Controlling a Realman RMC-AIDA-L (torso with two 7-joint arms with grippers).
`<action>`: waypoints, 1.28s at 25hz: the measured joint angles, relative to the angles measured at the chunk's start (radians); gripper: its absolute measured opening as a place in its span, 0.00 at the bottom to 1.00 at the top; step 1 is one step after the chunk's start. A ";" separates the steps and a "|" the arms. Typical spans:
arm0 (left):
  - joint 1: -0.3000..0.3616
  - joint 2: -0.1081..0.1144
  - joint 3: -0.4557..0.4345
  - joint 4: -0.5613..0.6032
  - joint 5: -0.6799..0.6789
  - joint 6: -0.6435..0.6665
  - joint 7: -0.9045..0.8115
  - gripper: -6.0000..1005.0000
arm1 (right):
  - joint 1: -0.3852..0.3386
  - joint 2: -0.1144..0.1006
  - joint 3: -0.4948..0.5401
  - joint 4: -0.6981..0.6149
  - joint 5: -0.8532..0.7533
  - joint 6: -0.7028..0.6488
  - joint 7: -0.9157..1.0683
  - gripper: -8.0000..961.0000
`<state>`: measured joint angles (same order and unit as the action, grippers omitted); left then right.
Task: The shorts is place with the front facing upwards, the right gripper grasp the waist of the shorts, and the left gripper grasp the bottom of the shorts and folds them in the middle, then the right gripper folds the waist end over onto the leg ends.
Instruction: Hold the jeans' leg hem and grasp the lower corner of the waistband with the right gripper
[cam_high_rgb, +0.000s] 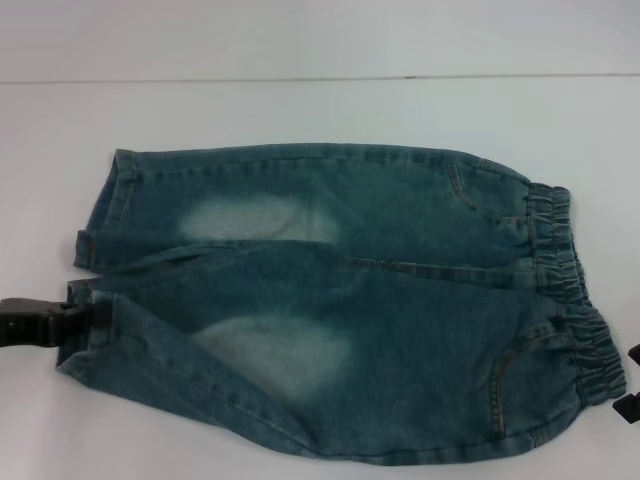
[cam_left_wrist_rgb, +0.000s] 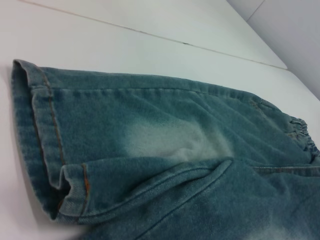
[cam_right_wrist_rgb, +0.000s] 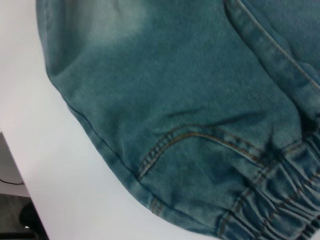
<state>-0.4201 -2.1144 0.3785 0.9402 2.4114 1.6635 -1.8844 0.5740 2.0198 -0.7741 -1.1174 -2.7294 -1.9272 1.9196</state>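
The faded blue denim shorts (cam_high_rgb: 330, 300) lie flat, front up, with pale patches on both thighs. The puckered waist of the shorts (cam_high_rgb: 565, 290) points right and the bottom of the shorts (cam_high_rgb: 95, 225), the two leg ends, points left. My left gripper (cam_high_rgb: 85, 315) reaches in from the left edge and meets the near leg's hem (cam_high_rgb: 68, 350). My right gripper (cam_high_rgb: 632, 380) shows as two separate black tips just off the near end of the waistband, open. The left wrist view shows the far leg's hem (cam_left_wrist_rgb: 47, 130). The right wrist view shows the gathered waistband (cam_right_wrist_rgb: 270, 200).
The white table (cam_high_rgb: 300, 110) carries only the shorts. A seam line runs across it behind them (cam_high_rgb: 320, 78). In the right wrist view the table's edge (cam_right_wrist_rgb: 17, 165) drops to a dark floor close to the shorts' near side.
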 joint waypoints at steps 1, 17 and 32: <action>0.000 -0.001 0.000 0.000 0.000 0.000 0.001 0.00 | 0.001 0.000 -0.001 0.000 -0.007 0.004 0.003 0.98; 0.004 -0.009 0.005 0.000 0.000 0.006 0.006 0.00 | 0.019 0.035 -0.063 0.024 -0.055 0.056 0.014 0.98; 0.012 -0.008 -0.002 -0.012 0.000 0.000 0.025 0.00 | 0.023 0.027 -0.062 0.025 0.037 0.041 -0.003 0.89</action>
<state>-0.4076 -2.1229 0.3763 0.9280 2.4113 1.6637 -1.8599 0.5971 2.0472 -0.8358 -1.0920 -2.6927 -1.8862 1.9163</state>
